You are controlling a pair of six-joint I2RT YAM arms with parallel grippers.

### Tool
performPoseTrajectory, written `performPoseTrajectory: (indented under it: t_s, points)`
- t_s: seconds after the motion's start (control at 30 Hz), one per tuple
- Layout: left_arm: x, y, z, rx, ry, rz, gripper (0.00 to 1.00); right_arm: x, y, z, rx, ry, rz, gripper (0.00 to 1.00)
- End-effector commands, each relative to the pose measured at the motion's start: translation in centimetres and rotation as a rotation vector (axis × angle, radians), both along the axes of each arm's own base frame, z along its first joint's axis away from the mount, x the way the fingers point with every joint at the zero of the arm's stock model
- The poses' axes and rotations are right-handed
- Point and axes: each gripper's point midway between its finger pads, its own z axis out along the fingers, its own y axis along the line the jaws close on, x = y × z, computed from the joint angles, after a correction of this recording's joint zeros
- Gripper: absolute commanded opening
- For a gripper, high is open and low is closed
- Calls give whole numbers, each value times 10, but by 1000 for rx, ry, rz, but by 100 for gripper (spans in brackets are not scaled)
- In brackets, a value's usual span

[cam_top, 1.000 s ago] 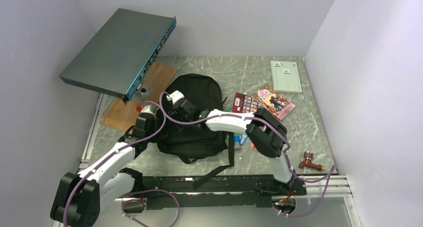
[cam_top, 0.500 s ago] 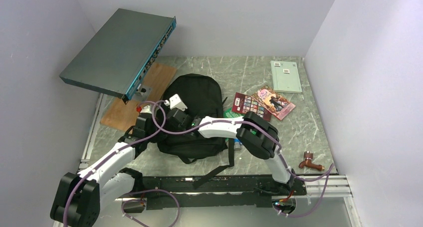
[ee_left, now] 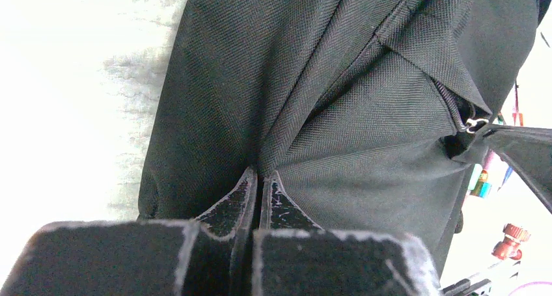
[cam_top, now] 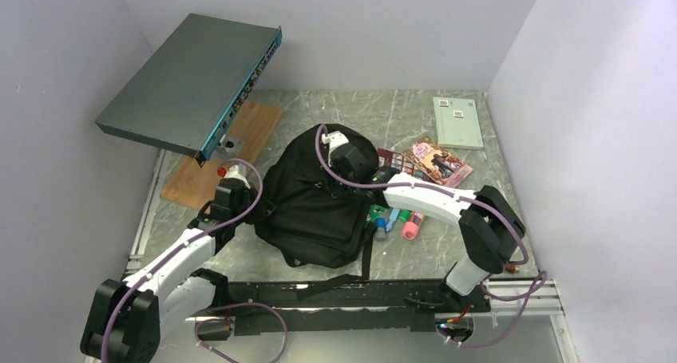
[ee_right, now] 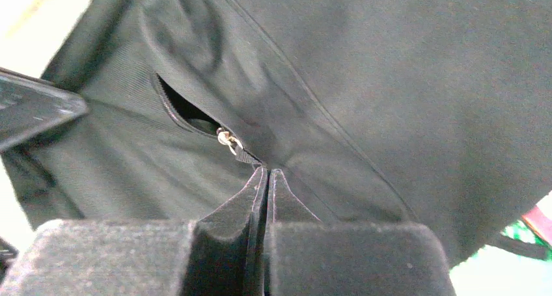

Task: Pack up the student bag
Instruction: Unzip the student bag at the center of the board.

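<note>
The left gripper point(ee_left: 260, 179) sits low at the left flank of the student bag point(cam_top: 315, 211). Its own arm hides the fingertips from above. From the wrist, the two pads are pressed together on a fold of black weave, with creases running up from the pinch. The grey network switch point(cam_top: 192, 80) hangs tilted over the far-left corner and covers part of the wooden board point(cam_top: 257, 128).

The student bag lies slumped in the middle of the table point(cam_top: 495, 195), between the two arms, and one strap point(cam_top: 369, 255) trails toward the near edge. The right gripper point(ee_right: 267, 174) rests on the bag's far top, its tips out of sight from overhead. Its wrist view shows the fingers closed tight on a short black tab leading to the metal zip slider point(ee_right: 224, 138). Beside the slider a pocket mouth point(ee_right: 185, 110) gapes a little. The inside is dark, and what it holds cannot be told.

A cluster of markers point(cam_top: 391, 218) lies just right of the bag, half tucked under its edge, with a pink one point(cam_top: 411, 229) clear of it. The right forearm crosses a dark red booklet point(cam_top: 397, 162), and a pink book point(cam_top: 439, 162) touches that booklet. A pale green book point(cam_top: 457, 122) lies apart near the far wall. A small reddish-brown piece point(ee_left: 510, 239) shows at the corner of the left wrist view, too small to name.
</note>
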Motion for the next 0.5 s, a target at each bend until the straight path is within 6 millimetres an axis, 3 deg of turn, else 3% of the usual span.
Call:
performPoseTrajectory:
  t_s: [0.0, 0.2, 0.23, 0.37, 0.47]
  points:
    - [-19, 41, -36, 135, 114, 120, 0, 21, -101, -15, -456, -120, -180, 0]
    - [-11, 45, -26, 151, 99, 135, 0, -21, -71, -27, -545, -233, 53, 0]
    - [-9, 46, -23, 152, 92, 139, 0, -22, -74, -31, -560, -231, 38, 0]
    - [-5, 47, -14, 145, 71, 150, 0, -10, -120, -34, -670, -184, -243, 0]
    - [-5, 48, -13, 145, 56, 155, 0, -22, -124, -33, -615, -118, -284, 0]
